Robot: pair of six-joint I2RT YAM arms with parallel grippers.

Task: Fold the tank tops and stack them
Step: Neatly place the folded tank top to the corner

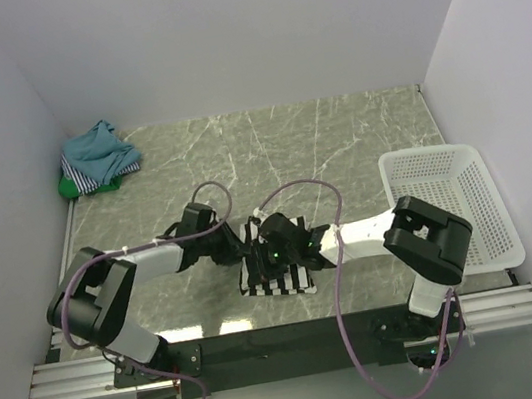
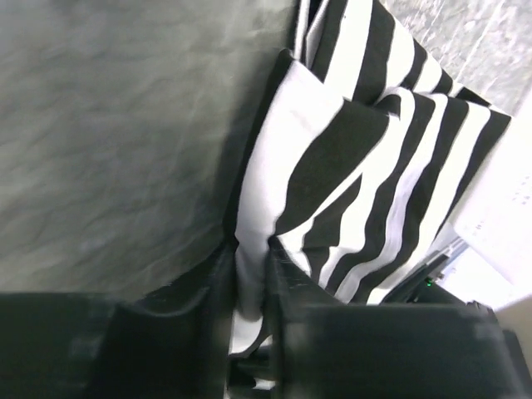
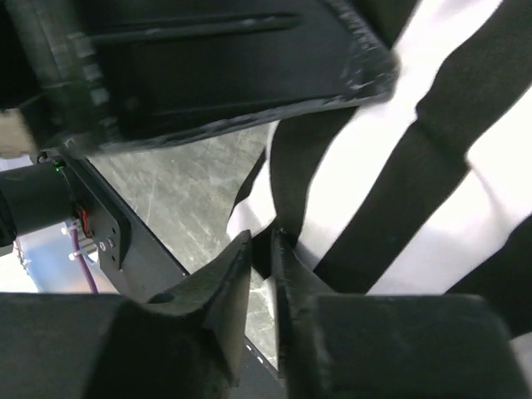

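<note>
Top [image 1: 277,279]: striped, bunched, mid near edge of table [image 1: 339,147].
L gripper [image 2: 251,259]: clamped on its left fold.
R gripper [image 3: 262,241]: near-shut at hem; grip unclear.
Relation: top betw both grippers, equally near.

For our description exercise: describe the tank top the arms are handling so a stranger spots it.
On the marble-patterned table, look at the middle of its near edge. The striped tank top lies there, pinched by the left gripper and right gripper. Bold black-and-white bands set it apart from the teal and green tops heaped far left.
</note>
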